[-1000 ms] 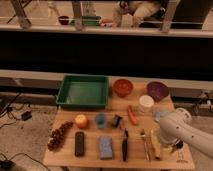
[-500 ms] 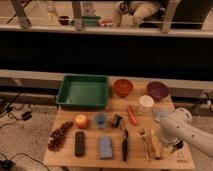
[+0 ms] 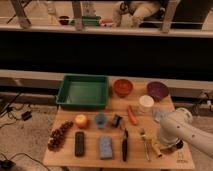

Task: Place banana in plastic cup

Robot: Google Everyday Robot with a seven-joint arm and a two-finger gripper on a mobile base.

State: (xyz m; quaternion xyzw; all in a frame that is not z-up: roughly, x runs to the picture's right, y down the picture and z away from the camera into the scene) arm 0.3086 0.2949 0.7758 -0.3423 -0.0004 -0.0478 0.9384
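Table (image 3: 90, 153) holds one banana (image 3: 155, 149), one plastic cup (image 3: 101, 119); claw (image 3: 168, 146) beside banana, grip unclear.

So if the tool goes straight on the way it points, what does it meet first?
Likely the pale yellow curved banana, below the downward-pointing tool at the right front of the wooden table; depth is unclear, so possibly bare tabletop instead.

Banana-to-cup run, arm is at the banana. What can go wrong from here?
1. The gripper is low at the banana, with the fork right beside it, so it may snag the fork.
2. The plastic cup is small, with a dark can close by. The long banana may tip either.
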